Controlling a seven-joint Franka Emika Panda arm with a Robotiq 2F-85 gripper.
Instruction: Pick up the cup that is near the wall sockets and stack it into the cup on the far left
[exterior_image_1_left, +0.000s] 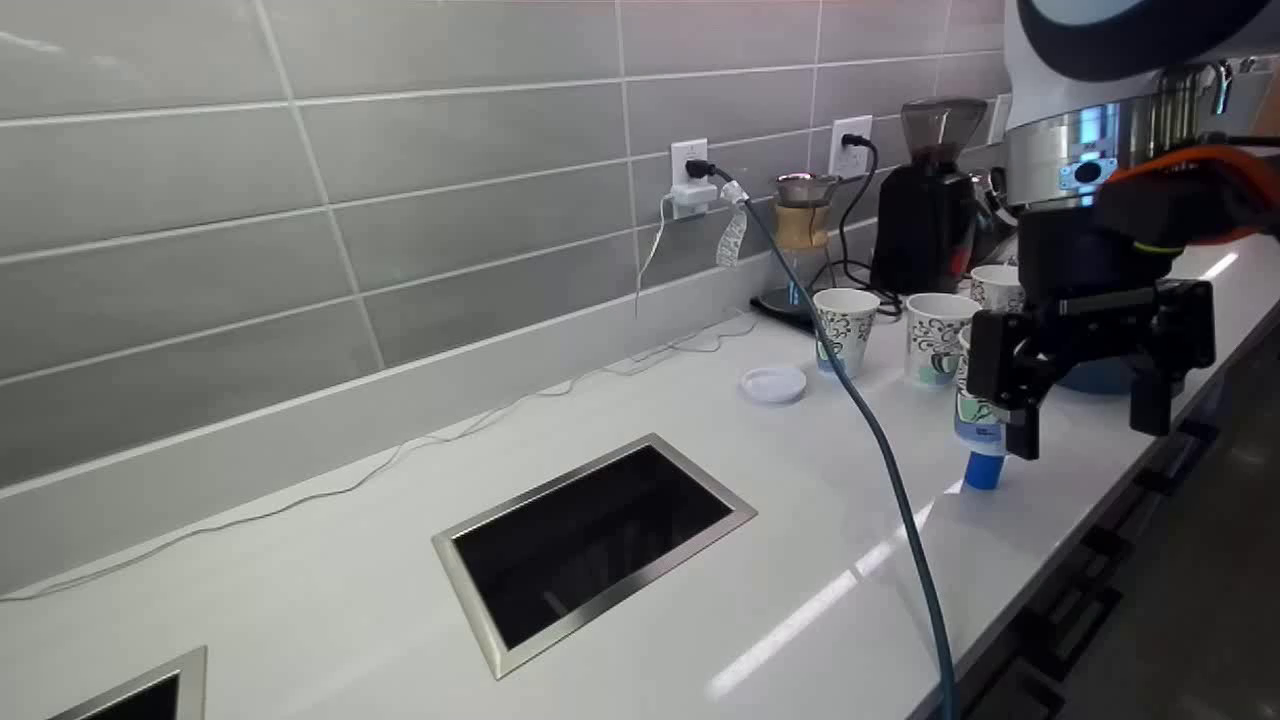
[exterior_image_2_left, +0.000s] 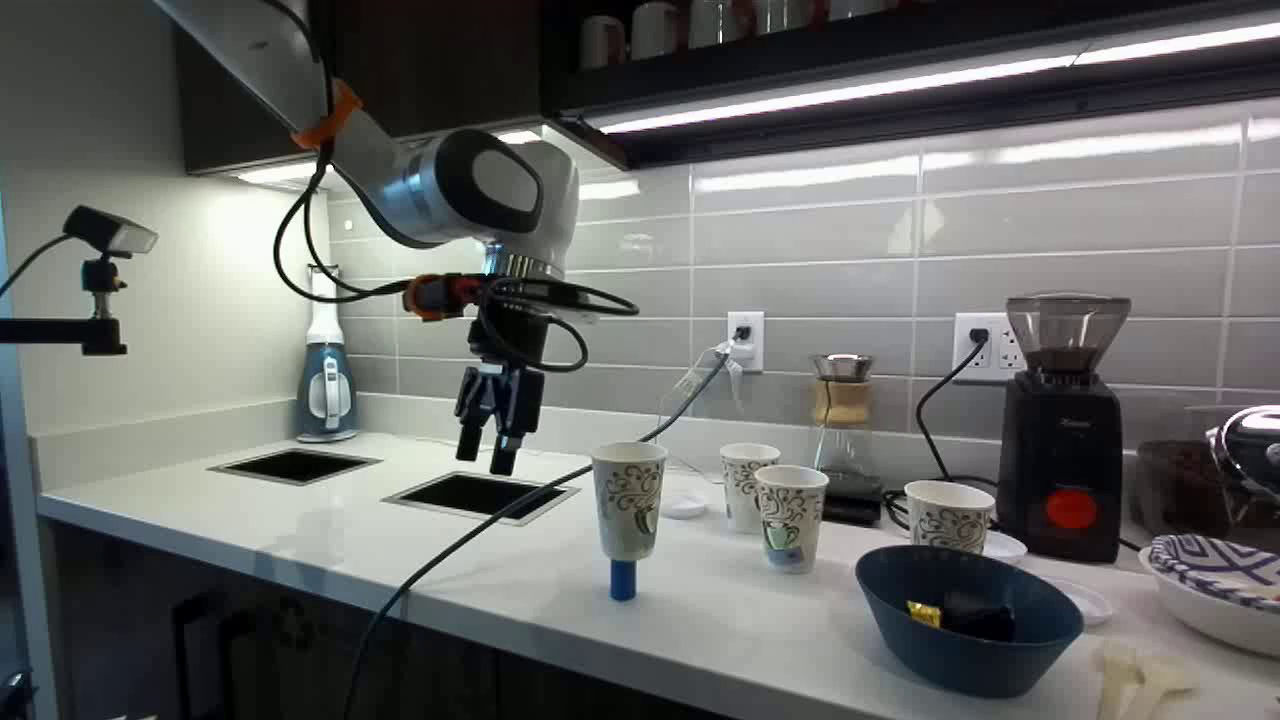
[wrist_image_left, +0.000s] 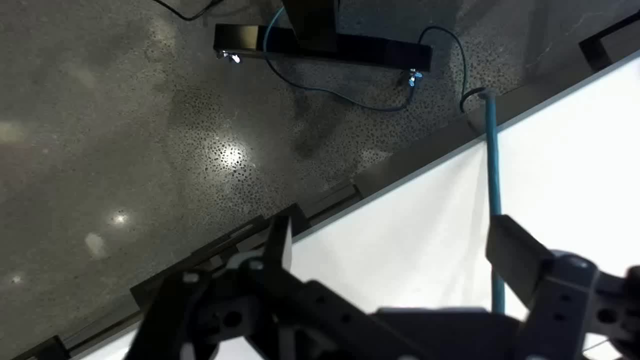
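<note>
The white desk (exterior_image_1_left: 620, 660) runs from a back edge under the wall sockets (exterior_image_1_left: 684, 155) to a front edge that allows reaching in. The arm (exterior_image_2_left: 400, 185) reaches in from the side of the left front corner in an exterior view and hangs high, presumably to clear what stands below. A thick cord (wrist_image_left: 493, 175) runs from the wall sockets over the front edge and could snag a low move. The grinder (exterior_image_2_left: 1060, 450) stands toward the back edge, likely to be near power. The bowl (exterior_image_2_left: 960, 640) sits by the front edge, perhaps to keep loose things together. The end effector (exterior_image_1_left: 1087, 422) hangs near the front edge, jaws spread well apart and holding nothing, fit for a grasp to come. The socket-side cup (exterior_image_1_left: 850, 335), most likely the one to lift, stands upright toward the back edge, mouth up so it can be gripped and nested. The receiving cup (exterior_image_2_left: 630, 505), leftmost in an exterior view, stands nearer the front edge, mouth up to take it in. A lid (exterior_image_1_left: 773, 384) lies near the socket-side cup, leaving its mouth bare. A blue peg (exterior_image_2_left: 623, 580) seems to sit under the receiving cup, perhaps as a raised stand.
</note>
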